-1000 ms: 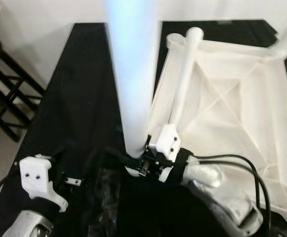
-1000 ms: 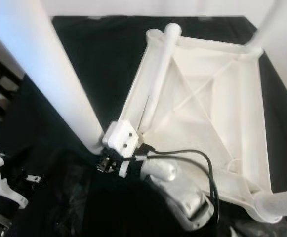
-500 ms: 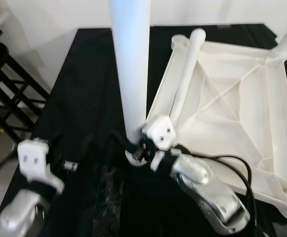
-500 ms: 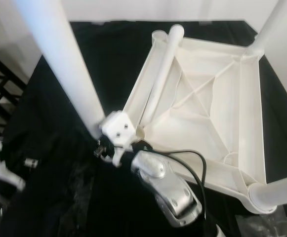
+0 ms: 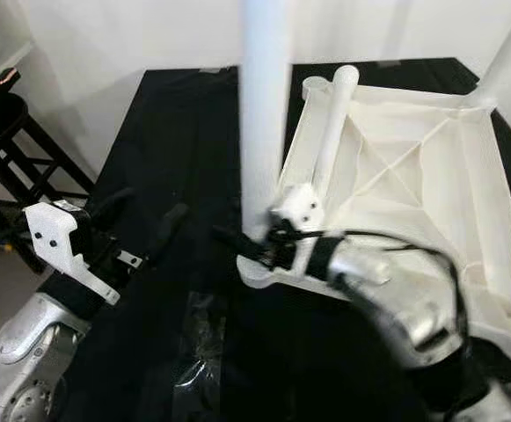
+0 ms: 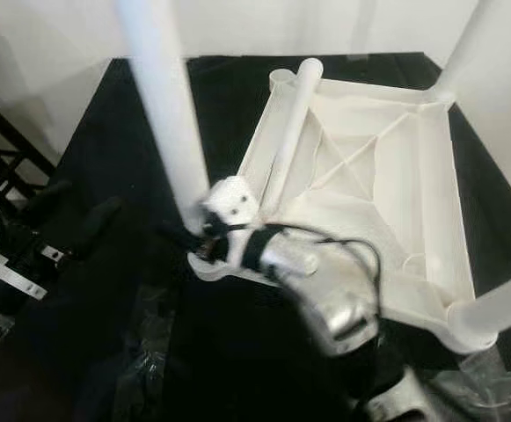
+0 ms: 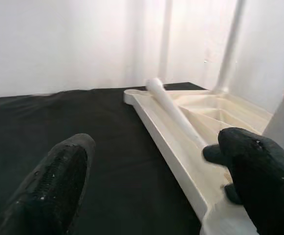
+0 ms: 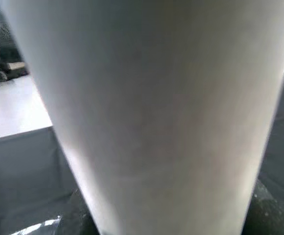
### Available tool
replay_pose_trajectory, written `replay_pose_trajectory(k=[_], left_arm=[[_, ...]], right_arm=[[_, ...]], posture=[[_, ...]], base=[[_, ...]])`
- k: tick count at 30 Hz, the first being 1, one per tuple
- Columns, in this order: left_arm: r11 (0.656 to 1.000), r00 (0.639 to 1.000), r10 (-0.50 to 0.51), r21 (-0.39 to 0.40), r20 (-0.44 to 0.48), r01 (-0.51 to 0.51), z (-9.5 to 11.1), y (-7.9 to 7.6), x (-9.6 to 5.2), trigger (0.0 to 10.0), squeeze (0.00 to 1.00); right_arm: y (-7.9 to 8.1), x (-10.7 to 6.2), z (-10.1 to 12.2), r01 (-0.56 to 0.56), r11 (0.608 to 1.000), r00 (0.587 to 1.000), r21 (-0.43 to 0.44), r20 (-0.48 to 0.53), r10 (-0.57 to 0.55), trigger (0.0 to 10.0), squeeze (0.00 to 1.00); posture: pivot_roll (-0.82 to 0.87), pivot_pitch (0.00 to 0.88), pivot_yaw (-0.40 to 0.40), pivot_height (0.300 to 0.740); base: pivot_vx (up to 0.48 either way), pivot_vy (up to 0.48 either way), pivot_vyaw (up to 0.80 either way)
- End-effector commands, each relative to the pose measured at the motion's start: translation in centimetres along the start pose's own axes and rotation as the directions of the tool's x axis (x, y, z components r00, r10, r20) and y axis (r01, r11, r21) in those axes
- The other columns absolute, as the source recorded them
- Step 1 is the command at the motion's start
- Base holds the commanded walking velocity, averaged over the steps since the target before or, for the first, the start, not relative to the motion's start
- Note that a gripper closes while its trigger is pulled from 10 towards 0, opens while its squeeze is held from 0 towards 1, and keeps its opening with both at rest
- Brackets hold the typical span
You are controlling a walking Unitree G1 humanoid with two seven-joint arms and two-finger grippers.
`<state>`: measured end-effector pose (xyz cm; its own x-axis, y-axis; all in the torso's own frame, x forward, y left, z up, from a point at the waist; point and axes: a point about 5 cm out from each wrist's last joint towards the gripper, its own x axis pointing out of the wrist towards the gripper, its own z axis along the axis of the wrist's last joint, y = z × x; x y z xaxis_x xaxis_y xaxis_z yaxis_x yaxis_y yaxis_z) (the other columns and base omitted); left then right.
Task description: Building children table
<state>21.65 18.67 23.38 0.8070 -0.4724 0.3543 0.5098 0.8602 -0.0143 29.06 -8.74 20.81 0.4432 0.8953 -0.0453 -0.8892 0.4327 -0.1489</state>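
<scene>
A white children's table lies upside down [image 5: 413, 167] on a black cloth [image 5: 167, 132]. One white leg [image 5: 264, 114] stands upright in the near left corner socket [image 5: 259, 268]. My right gripper [image 5: 253, 242] is shut on that leg's base, and the leg [image 8: 146, 112] looms very close in the right wrist view. A loose leg [image 5: 330, 132] lies along the table's left rim. Two more legs stand at the far right corner [image 5: 510, 53] and the near right corner [image 6: 501, 303]. My left gripper [image 5: 145, 215] is open and empty, left of the table, pointing at it [image 7: 181, 147].
A black stool [image 5: 9, 149] stands off the cloth's left edge. Crumpled clear plastic wrap [image 5: 198, 352] lies on the cloth near me. A white wall [image 5: 105, 35] runs behind. A cable [image 5: 387, 242] loops over my right forearm.
The camera has shifted. My left arm has lifted and swung toward the table, bringing its open fingers into view. My right gripper stays on the leg's base, and the leg now stands straighter.
</scene>
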Motion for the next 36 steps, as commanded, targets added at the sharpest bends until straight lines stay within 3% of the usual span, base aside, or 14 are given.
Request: replay_pose_trajectory(k=[1,7,9,10,12,14,16,17,19,21,27,28,30,36], left_arm=[[1.000,1.000,-0.013,-0.005,-0.028,0.013,-0.4,0.1,-0.4,10.0,0.00],[0.999,0.999,-0.023,-0.025,-0.047,0.022,-1.1,0.0,-0.4,10.0,0.00],[0.999,0.998,-0.025,-0.034,-0.062,0.023,-1.6,-0.3,-0.5,10.0,0.00],[0.999,0.998,-0.025,-0.034,-0.062,0.023,-1.6,-0.3,-0.5,10.0,0.00],[0.998,0.996,-0.034,-0.052,-0.087,0.029,-2.3,-0.7,-0.7,10.0,0.00],[0.998,0.995,-0.038,-0.060,-0.095,0.033,-2.5,-0.9,-0.7,10.0,0.00],[0.998,0.995,-0.038,-0.060,-0.095,0.033,-2.5,-0.9,-0.7,10.0,0.00],[0.997,0.994,-0.045,-0.069,-0.104,0.038,-2.7,-1.0,-0.9,10.0,0.00],[0.997,0.994,-0.045,-0.069,-0.104,0.038,-2.7,-1.0,-0.9,10.0,0.00],[0.996,0.992,-0.054,-0.074,-0.114,0.045,-2.9,-1.1,-0.9,10.0,0.00],[0.993,0.990,-0.079,-0.095,-0.114,0.068,-3.2,-1.5,-0.8,10.0,0.00],[0.992,0.990,-0.085,-0.099,-0.114,0.074,-3.2,-1.6,-0.7,10.0,0.00],[0.991,0.989,-0.094,-0.105,-0.114,0.082,-3.4,-1.9,-0.7,10.0,0.00],[0.990,0.988,-0.095,-0.114,-0.122,0.081,-3.7,-2.1,-0.8,10.0,0.00]], right_arm=[[-0.1,-0.5,-2.1,-0.177,0.963,0.982,0.202,-0.035,0.188,10.0,0.00],[-0.8,-2.0,-1.4,-0.368,0.924,0.924,0.108,-0.068,0.376,10.0,0.00],[-0.4,-2.4,-1.3,-0.459,0.889,0.881,-0.003,-0.133,0.454,10.0,0.00],[-0.4,-2.4,-1.3,-0.459,0.889,0.881,-0.003,-0.133,0.454,10.0,0.00],[0.9,-2.4,-1.2,-0.569,0.815,0.817,-0.107,-0.183,0.546,10.0,0.00],[1.5,-2.6,-1.4,-0.611,0.783,0.786,-0.119,-0.206,0.582,10.0,0.00],[1.5,-2.6,-1.4,-0.611,0.783,0.786,-0.119,-0.206,0.582,10.0,0.00],[2.5,-2.9,-2.4,-0.676,0.724,0.729,-0.136,-0.269,0.630,10.0,0.00],[2.5,-2.9,-2.4,-0.676,0.724,0.729,-0.136,-0.269,0.630,10.0,0.00],[3.2,-3.2,-3.1,-0.726,0.673,0.677,-0.141,-0.315,0.665,10.0,0.00],[2.4,-3.6,-2.6,-0.723,0.690,0.683,-0.028,-0.185,0.707,10.0,0.00],[1.9,-3.6,-2.5,-0.708,0.706,0.699,-0.001,-0.140,0.701,10.0,0.00],[0.3,-2.7,-2.2,-0.622,0.783,0.781,0.019,-0.054,0.622,10.0,0.00],[-0.9,-1.9,-1.0,-0.533,0.838,0.844,0.114,0.143,0.517,10.0,0.00]], posture=[[0.03,0.126,0.057,0.740],[0.03,0.112,0.048,0.740],[0.03,0.111,0.045,0.740],[0.03,0.111,0.045,0.740],[0.04,0.107,0.040,0.740],[0.04,0.106,0.040,0.740],[0.04,0.106,0.040,0.740],[0.04,0.108,0.042,0.740],[0.04,0.108,0.042,0.740],[0.04,0.109,0.043,0.740],[0.03,0.110,0.045,0.740],[0.03,0.110,0.045,0.740],[0.03,0.111,0.041,0.740],[0.03,0.117,0.042,0.740]], base=[[0.000,0.000,0.00],[0.000,0.000,0.00],[0.000,0.000,0.00],[0.000,0.000,0.00],[0.000,0.000,0.00],[0.000,0.000,0.00],[0.000,0.000,0.00],[0.000,0.000,0.00],[0.000,0.000,0.00],[0.000,0.000,0.00],[0.000,0.000,0.00],[0.000,0.000,0.00],[0.000,0.000,0.00],[0.000,0.000,0.00]])
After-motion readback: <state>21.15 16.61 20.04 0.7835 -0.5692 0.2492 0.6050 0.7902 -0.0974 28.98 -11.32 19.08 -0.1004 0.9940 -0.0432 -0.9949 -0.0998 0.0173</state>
